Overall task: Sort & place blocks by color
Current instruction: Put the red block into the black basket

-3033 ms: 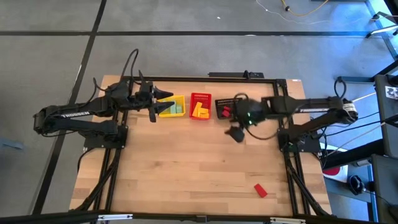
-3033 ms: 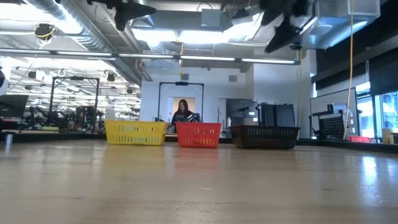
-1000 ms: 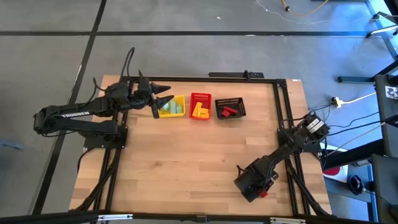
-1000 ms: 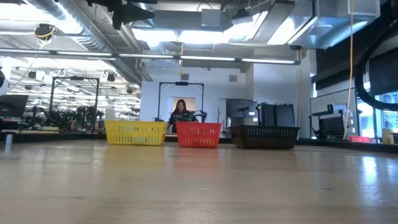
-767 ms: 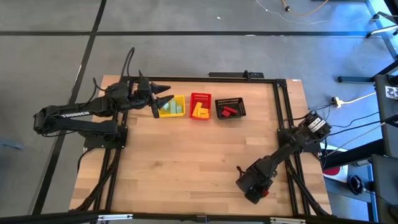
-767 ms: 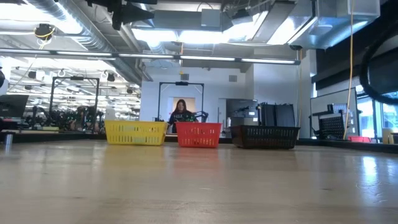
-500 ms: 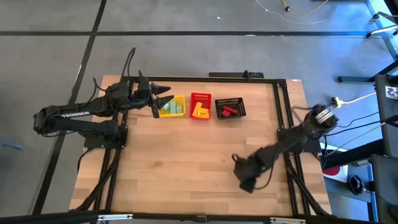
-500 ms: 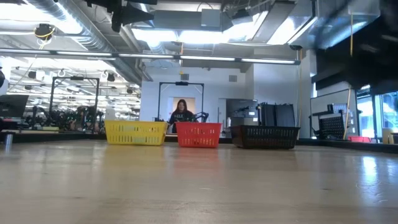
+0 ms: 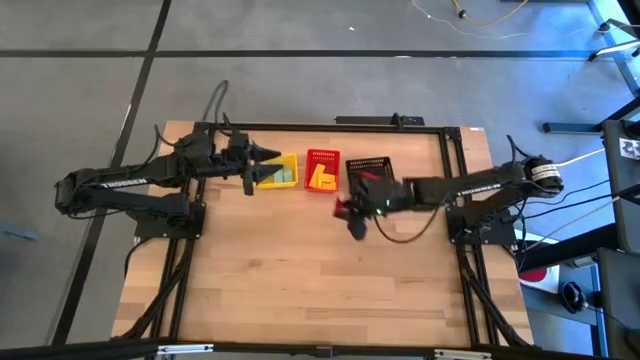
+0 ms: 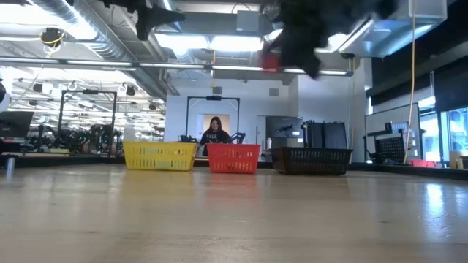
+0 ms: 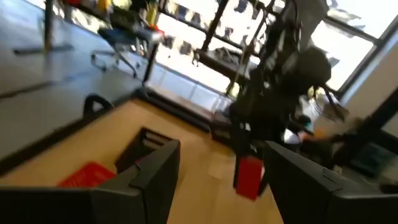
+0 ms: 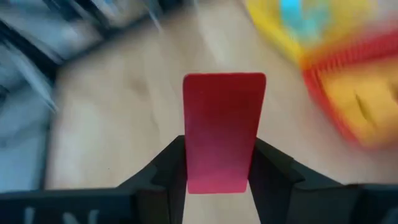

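Observation:
My right gripper [image 9: 343, 209] is shut on a red block [image 12: 224, 118], high over the table in front of the black basket [image 9: 371, 173]. In the low view the red block [image 10: 270, 62] shows well above the baskets. A yellow basket [image 9: 278, 171] holds teal blocks, a red basket [image 9: 321, 172] holds yellow blocks [image 9: 322, 178], and the black basket holds red blocks [image 9: 366, 178]. The three stand in a row at the table's far side. My left gripper [image 9: 266, 160] stands open above the yellow basket's left side with nothing between its fingers. My right gripper pinches the red block's two long sides near one end [image 12: 221, 177] between its two fingers [image 12: 169, 167]. The fingers lie along the block, whose other end sticks out past them. The arm reaches in from the table's right. The block is lifted clear of the table.
The wooden table [image 9: 300, 270] lies bare from its middle to its near edge. A dark frame runs along the table's edges [image 9: 455, 160]. A person [image 10: 214, 133] shows in the room far behind the baskets.
My right gripper has come up from the table's near right corner, where the red block lay, and swung toward the far edge and left to the front of the black basket. The red block has left the table and travels in its fingers.

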Tool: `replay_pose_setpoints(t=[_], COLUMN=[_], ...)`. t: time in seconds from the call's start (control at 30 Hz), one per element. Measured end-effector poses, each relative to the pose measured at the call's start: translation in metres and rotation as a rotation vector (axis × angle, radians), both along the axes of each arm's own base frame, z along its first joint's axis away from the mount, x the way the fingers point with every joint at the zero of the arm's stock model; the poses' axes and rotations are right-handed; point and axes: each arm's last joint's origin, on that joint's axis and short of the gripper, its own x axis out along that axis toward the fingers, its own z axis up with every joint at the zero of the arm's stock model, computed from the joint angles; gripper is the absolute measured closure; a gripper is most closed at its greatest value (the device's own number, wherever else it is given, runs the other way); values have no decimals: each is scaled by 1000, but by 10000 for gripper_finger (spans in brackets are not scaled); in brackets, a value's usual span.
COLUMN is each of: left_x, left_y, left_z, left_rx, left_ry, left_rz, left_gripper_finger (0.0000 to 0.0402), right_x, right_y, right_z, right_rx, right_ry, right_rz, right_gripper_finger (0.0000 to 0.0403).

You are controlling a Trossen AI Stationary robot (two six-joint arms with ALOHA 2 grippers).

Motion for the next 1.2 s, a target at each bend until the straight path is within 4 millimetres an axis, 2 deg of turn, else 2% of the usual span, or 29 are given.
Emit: replay_pose_setpoints(t=[0.17, 0.3, 0.57, 1.2], left_x=[13, 27, 48, 49], left_y=[-5, -12, -13, -11], left_z=[-6, -10, -25, -25], left_rx=[-21, -29, -38, -19], left_ry=[21, -3, 44, 48], left_rz=[-118, -229, -260, -193], left_gripper_finger=[179, 179, 179, 179], right_x=[16, 16, 16, 16], right_y=[-32, -48, -50, -50], right_z=[23, 30, 30, 30], right_rx=[13, 27, 13, 10], right_ry=[-295, -370, -372, -371], right_rz=[17, 28, 62, 72], right_gripper_finger=[271, 271, 271, 271])
